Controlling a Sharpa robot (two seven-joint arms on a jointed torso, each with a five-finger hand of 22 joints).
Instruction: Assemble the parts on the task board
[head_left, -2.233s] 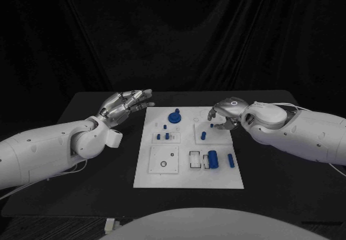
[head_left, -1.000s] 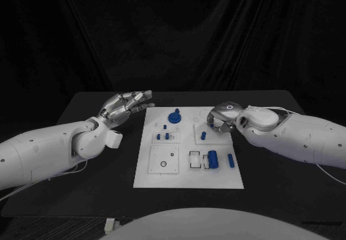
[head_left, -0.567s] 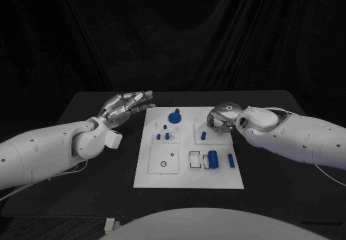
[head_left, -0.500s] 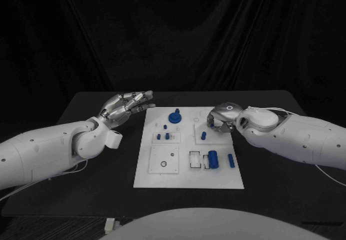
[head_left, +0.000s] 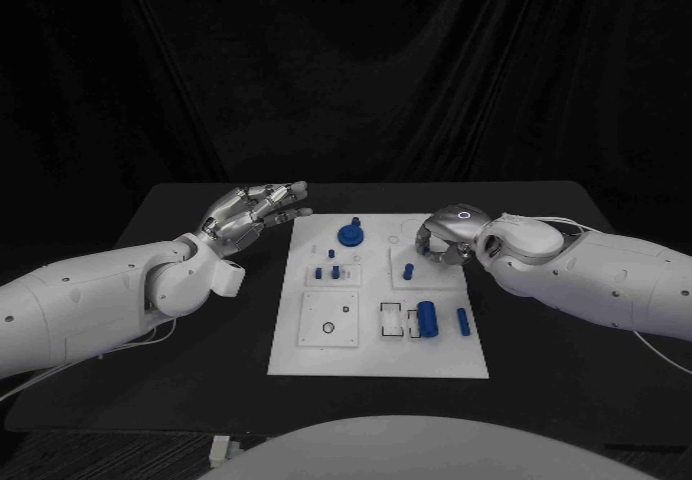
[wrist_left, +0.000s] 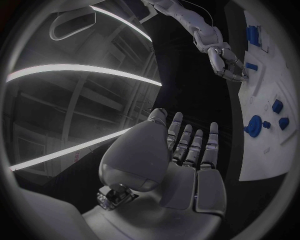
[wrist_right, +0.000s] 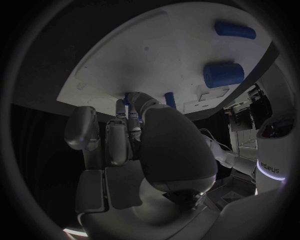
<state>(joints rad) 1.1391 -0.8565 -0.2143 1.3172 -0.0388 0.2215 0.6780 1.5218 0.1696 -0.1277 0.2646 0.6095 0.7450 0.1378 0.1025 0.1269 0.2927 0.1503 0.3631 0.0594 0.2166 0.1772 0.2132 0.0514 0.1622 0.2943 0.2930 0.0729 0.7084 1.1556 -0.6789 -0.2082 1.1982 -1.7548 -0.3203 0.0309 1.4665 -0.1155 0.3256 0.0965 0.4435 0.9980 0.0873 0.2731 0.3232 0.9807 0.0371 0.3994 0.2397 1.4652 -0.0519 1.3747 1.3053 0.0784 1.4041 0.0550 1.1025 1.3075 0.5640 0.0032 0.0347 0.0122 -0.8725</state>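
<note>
The task board lies flat in the middle of the black table, a white plate between the two arms, carrying raised white squares and a scatter of small blue parts. The right hand hangs over the board's far right square, fingers curled downward near a short blue peg that stands there; the right wrist view shows the fingertips pressed close to the board beside a small blue piece, but whether they pinch anything cannot be told. The step in hand looks like a reach for a part on that square — probably the peg or a piece just beside it. The next move would call for a fine close of the fingers on so small a part and a straight lift, since its neighbours are close. The left hand hovers off the board's far left corner, palm sideways, fingers spread and holding nothing. Elsewhere on the board a round blue knob sits at the far middle, two small pegs on the left square, and a thick cylinder with a slimmer bar lie near the right edge — none of these is touched.
</note>
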